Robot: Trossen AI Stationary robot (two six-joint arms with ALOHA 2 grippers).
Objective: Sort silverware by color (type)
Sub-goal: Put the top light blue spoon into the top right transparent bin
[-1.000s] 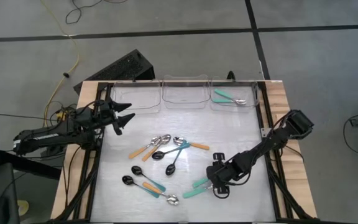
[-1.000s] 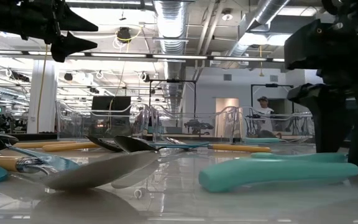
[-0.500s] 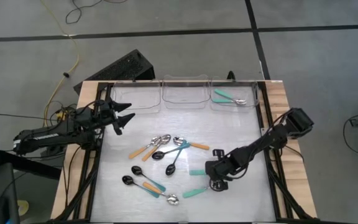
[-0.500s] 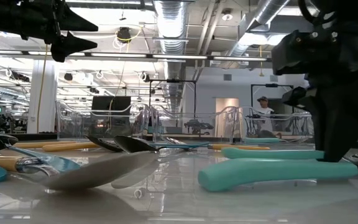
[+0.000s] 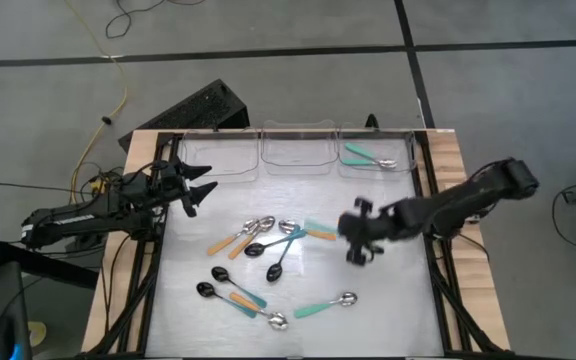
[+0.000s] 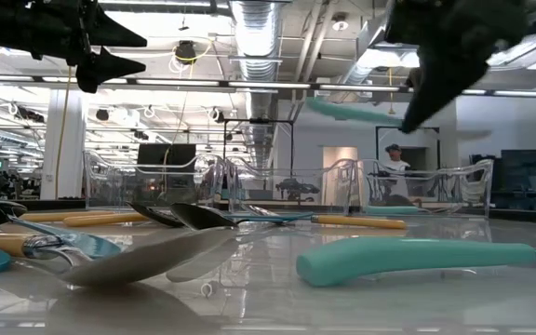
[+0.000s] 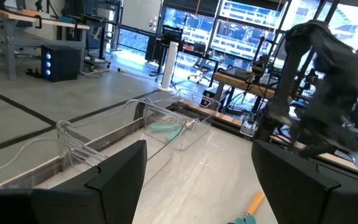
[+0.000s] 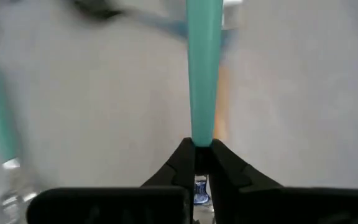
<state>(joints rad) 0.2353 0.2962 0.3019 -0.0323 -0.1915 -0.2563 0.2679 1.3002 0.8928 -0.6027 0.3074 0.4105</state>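
My right gripper (image 5: 356, 232) hangs above the middle of the desk (image 5: 388, 320), jaws pinched on the neck of a teal-handled spoon (image 8: 204, 68), whose handle juts out ahead of the fingers and clear of the surface. The step in hand, as I judge it, is the carry: one teal spoon lifted and bound for its own kind.

A matching teal-handled spoon in the bin (image 5: 370, 157) lies in the right-hand clear bin (image 5: 408, 140) at the far edge of the desk; the middle bin (image 5: 296, 132) and left bin (image 5: 218, 140) look empty. The next move calls for swinging my right arm over that right-hand bin, low enough to clear its wall, and letting go so the spoon drops beside its twin.

Another teal spoon on the desk (image 5: 323, 305) lies near the front, and a cluster of mixed spoons (image 5: 268, 238), orange- and blue-handled, sits left of centre with more towards the front left.

My left gripper (image 5: 194, 186) waits over the desk's left edge, jaws spread and holding nothing.
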